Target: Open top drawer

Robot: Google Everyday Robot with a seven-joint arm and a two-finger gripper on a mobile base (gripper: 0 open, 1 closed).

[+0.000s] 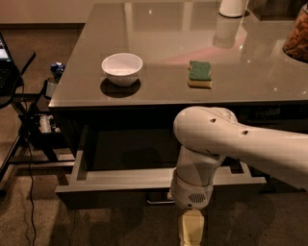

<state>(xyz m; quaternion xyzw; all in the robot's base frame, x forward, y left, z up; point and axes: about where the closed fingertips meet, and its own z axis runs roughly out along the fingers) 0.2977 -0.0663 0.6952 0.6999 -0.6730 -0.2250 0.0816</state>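
The top drawer [110,185] under the grey tabletop stands pulled out toward me, and its lighter grey inner walls [79,153] and dark inside show. Its dark front faces down and forward, with a small handle [159,198] just showing at centre under the rim. My white arm [207,139] reaches in from the right and bends down over the drawer's front. The gripper [191,230] hangs below the wrist at the bottom edge of the view, in front of the drawer and just right of the handle. It is partly cut off by the frame.
On the tabletop [163,33] stand a white bowl [122,67], a green and yellow sponge [199,73], a white container [233,7] at the back and a brown object [297,33] at the right edge. A black stand with cables [24,120] is to the left.
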